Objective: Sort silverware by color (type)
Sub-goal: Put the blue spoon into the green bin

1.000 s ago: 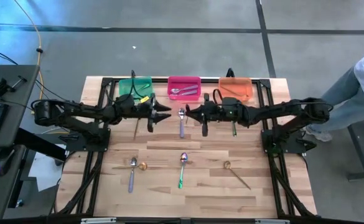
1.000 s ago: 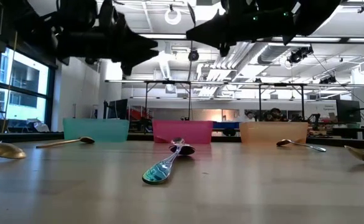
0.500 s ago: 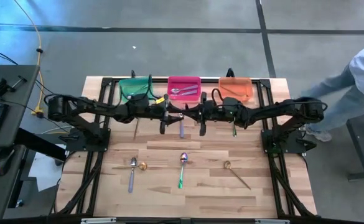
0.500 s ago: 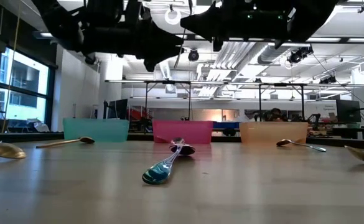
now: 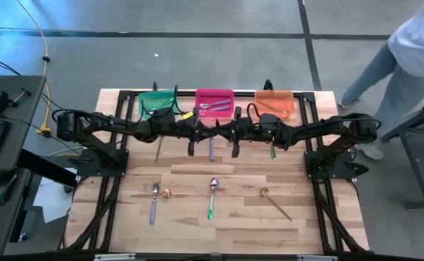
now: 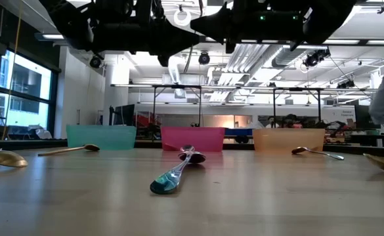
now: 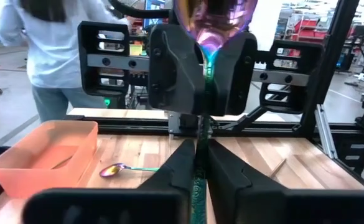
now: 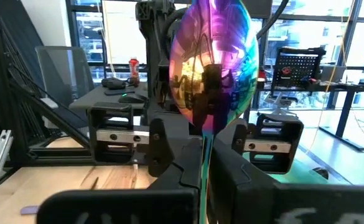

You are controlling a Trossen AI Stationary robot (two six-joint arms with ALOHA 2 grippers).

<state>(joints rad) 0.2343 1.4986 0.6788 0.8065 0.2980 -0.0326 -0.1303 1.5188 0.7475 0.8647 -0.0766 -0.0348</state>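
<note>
An iridescent spoon [image 8: 216,62] stands upright in mid-air over the table's middle, in front of the pink bin [image 5: 214,101]. Its bowl is up and its green handle [image 7: 200,149] points down. My left gripper [image 5: 207,133] and my right gripper [image 5: 225,133] meet there tip to tip, both shut on the spoon. More silverware lies flat on the wood: a lavender spoon [image 5: 212,149] under the grippers, a gold one [image 5: 159,149], a green one [image 5: 272,151], and several nearer the front edge. My left gripper pinches the lower part of the spoon's handle [image 7: 199,177] between its two fingers. They come level from the table's left and lie across the handle. The spoon stands upright, lifted clear. My right gripper pinches the handle just below the bowl [image 8: 205,146] between its two fingers [image 7: 231,68]. They come level from the table's right, across the handle. The bowl stands above the fingers, clear of the table.
Teal [image 5: 157,101], pink and orange [image 5: 274,103] bins line the far edge; the pink one holds spoons. A green-handled spoon [image 6: 172,178] lies mid-table, with gold ones [image 5: 277,203] toward the front. A person [image 5: 407,65] walks beyond the table's right side.
My left gripper has gone toward the table's right edge, up to the spoon in my right gripper. Its fingers, spread a second ago, now stand closed on the handle. The person at the right has stepped closer.
</note>
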